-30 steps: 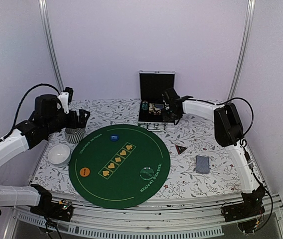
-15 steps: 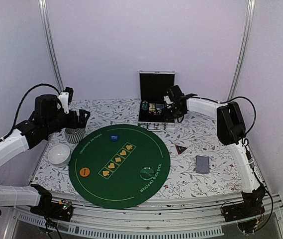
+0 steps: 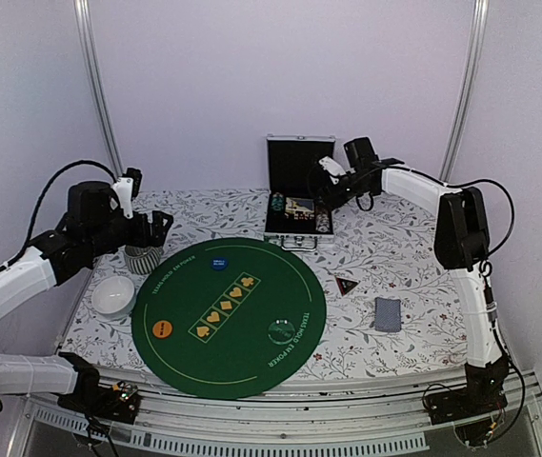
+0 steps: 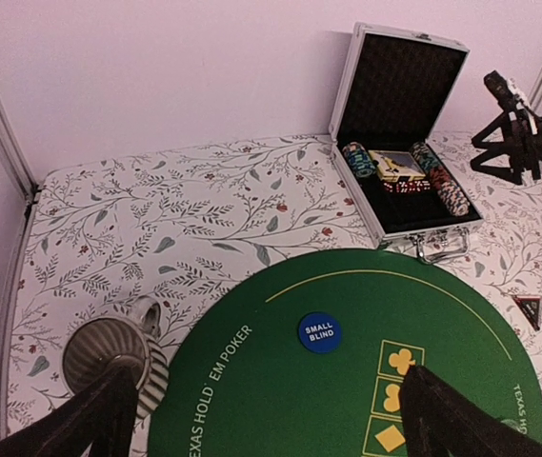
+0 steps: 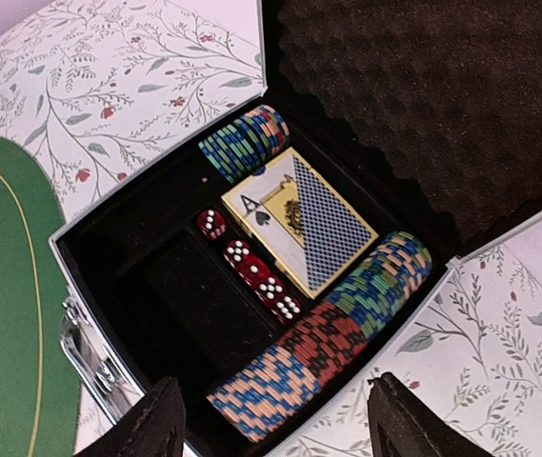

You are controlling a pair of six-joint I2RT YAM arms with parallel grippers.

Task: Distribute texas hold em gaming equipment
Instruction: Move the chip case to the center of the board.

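1. Green Texas Hold'em mat (image 3: pixel 242 357): an orange disc (image 3: pixel 163 329), a blue "small blind" disc (image 4: pixel 319 332) and a whitish disc (image 3: pixel 281 330) lie on it.
2. Open metal case (image 4: pixel 399 67): it holds rows of poker chips (image 5: pixel 328 352), a boxed card deck (image 5: pixel 299 219) and red dice (image 5: pixel 251 267).
3. Left gripper (image 4: pixel 271 419): jaws spread wide and empty, just beside the striped cup (image 4: pixel 118 357).
4. Right gripper (image 5: pixel 278 405): jaws apart and gripping nothing, hovering over the case.
5. Grey-blue-backed cards (image 3: pixel 388 313): on the tablecloth right of the mat, near the dark triangle (image 3: pixel 346 284).

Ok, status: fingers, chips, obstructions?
Left fingers open near striped cup. Right fingers open, empty, above open case. Chip rolls in case, undistributed. Nothing blocking.
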